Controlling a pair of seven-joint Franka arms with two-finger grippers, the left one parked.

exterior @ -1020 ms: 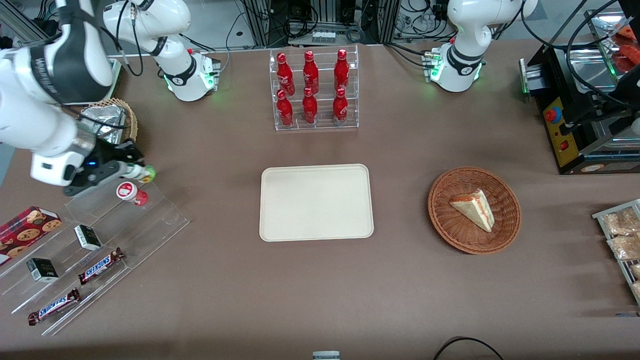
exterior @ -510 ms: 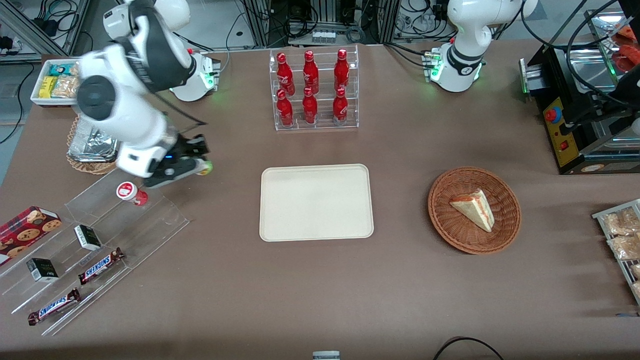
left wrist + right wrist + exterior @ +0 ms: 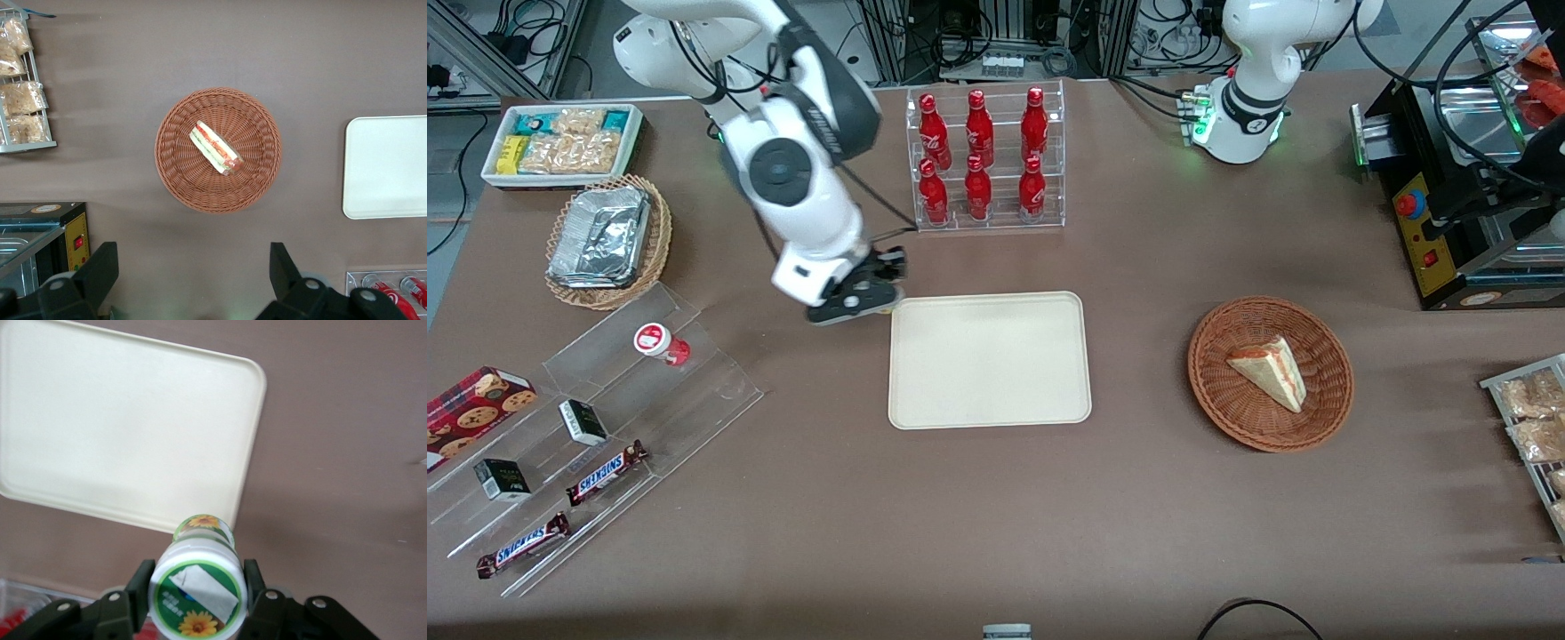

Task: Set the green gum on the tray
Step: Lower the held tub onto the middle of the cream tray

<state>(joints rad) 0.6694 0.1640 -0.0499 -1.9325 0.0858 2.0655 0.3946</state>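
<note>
Brown desk with the cream tray bare at its middle, flat, low-rimmed, round-cornered, nothing on it yet. Right arm's gripper hanging just beside the tray's corner toward the working arm's end, jaws clamped on the green gum, so pick-up done, carry nearly done, and lowering onto the tray and letting go left. Small cylindrical bottle, lid white at the rim with a green disc, white patch and yellow flower on it, green-yellow flowered label on the body, held above the desk close to the tray's edge.
</note>
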